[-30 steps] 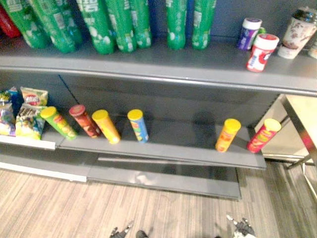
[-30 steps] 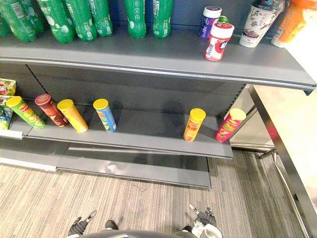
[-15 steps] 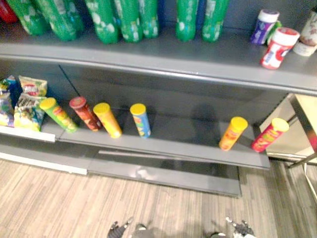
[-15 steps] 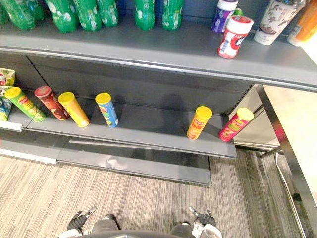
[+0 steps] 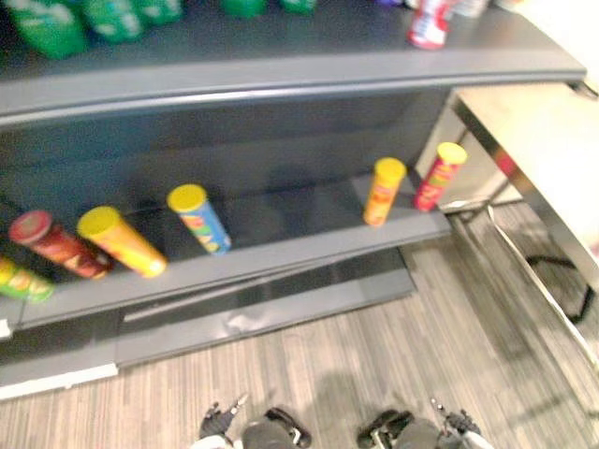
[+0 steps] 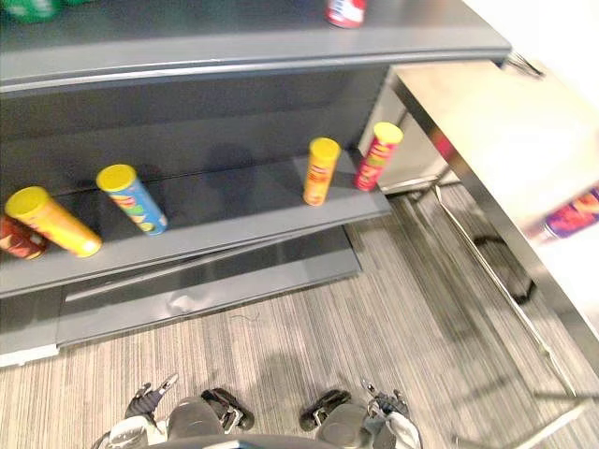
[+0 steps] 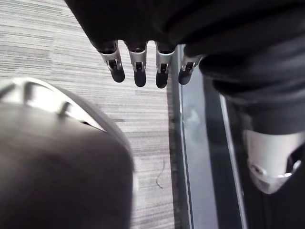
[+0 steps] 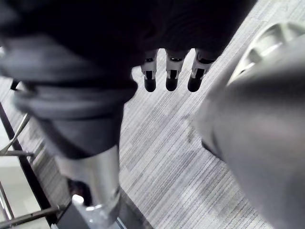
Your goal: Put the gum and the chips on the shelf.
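My view has swung to the right since a moment ago, but the things themselves have not moved. The green bottles [image 5: 47, 23] now just peek in at the upper left, and the pale counter [image 6: 487, 112] takes up the right side. The chip cans [image 5: 384, 192] stand in a row on the lower shelf [image 5: 290, 220]. The red and white tub [image 5: 428, 23] sits on the top shelf [image 5: 281, 42]. A blurry purple and red thing [image 6: 573, 213] stands on the counter. My left hand [image 5: 217, 426] and right hand [image 5: 459, 423] hang low at the bottom edge — fingers straight, apart, holding nothing.
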